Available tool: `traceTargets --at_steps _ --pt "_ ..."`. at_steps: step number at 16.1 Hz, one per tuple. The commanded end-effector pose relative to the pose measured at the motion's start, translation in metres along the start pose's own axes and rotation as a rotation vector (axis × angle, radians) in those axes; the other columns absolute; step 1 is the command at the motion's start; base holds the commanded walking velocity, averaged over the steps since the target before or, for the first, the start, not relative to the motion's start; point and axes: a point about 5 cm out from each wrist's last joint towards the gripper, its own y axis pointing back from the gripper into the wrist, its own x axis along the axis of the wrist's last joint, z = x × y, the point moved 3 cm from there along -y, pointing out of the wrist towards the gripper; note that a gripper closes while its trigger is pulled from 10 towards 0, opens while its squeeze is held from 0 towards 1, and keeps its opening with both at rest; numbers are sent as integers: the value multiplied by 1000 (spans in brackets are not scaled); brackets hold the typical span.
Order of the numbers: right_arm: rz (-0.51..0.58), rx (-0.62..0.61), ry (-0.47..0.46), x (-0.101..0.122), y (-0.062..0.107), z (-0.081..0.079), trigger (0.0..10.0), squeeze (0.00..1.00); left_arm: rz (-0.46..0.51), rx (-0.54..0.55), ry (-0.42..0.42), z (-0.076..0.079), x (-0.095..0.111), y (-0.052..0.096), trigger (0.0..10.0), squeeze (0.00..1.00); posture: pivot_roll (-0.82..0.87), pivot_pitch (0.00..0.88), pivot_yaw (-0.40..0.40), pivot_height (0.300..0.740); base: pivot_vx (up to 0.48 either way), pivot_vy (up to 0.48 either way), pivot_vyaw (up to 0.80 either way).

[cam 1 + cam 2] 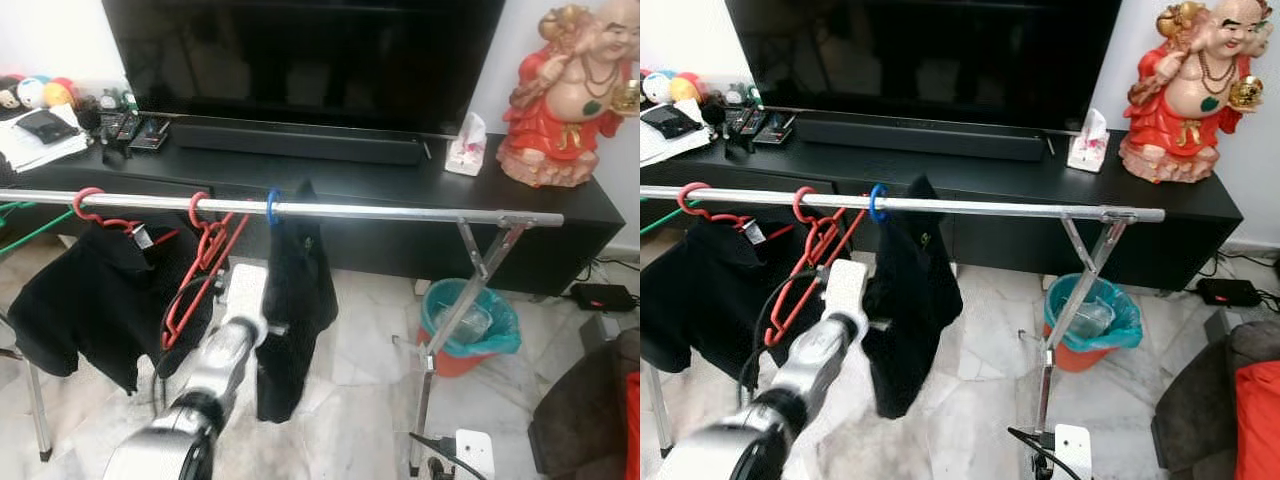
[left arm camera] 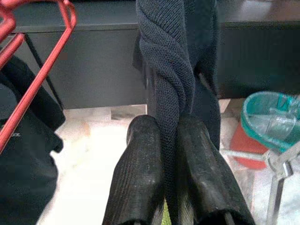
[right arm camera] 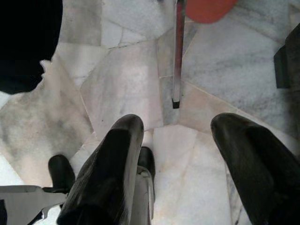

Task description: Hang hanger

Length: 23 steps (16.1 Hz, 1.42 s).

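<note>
Blue hanger [image 1: 273, 207], hooked on the silver rail [image 1: 400, 212] at centre frame, carries a dark knit garment [image 1: 292, 300]. My left end effector [image 2: 169, 154] is clenched on a twisted fold of this garment, below the rail. Red hangers [image 1: 205, 250] hang left of it, near a black garment [image 1: 95, 300]. My right end effector [image 3: 187, 154] hangs spread apart above the marble floor [image 3: 126, 79].

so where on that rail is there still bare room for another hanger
The rail is bare from the blue hook right to the folding leg. Left of the blue hook it is crowded: red hangers and black clothes. The left hand is shut on the dark garment below.
</note>
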Motion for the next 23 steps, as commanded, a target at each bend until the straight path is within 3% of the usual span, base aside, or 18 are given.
traceTargets --at_steps 1,4,9,11,12,15,16,19,23 --pt "-10 -11 -6 -4 1 2 10000 0 47 -20 -45 0 5 2 10000 0 -179 0 2 740 0 0 0" --pt "-10 -13 -6 -4 1 2 10000 0 13 -16 -79 -7 -17 18 10000 0 -180 0 14 740 0 0 0" --pt "-9 -15 -7 -5 1 1 10000 0 -137 -51 -132 2 -67 45 10000 0 -182 0 24 740 0 0 0" --pt "-10 -14 -7 -5 1 0 10000 0 -194 22 -46 -6 -79 51 10000 0 -181 0 26 740 0 0 0" --pt "-10 -15 -11 -5 1 0 10000 0 -206 15 -126 -12 -80 53 10000 0 -199 0 34 740 0 0 0" --pt "-8 -27 -17 -5 1 1 10000 0 -284 101 -103 -34 -88 58 10000 0 -170 0 26 740 0 0 0" --pt "-10 -24 -15 -4 1 1 10000 0 -394 173 -63 -44 -111 75 10000 0 -174 0 29 740 0 0 0" --pt "-6 -25 -21 -4 1 1 10000 0 -501 259 -25 -47 -138 100 10000 0 -185 0 34 740 0 0 0" --pt "-7 -23 -19 -4 1 1 10000 0 -516 307 9 -48 -147 112 10000 0 -173 0 30 740 0 0 0"
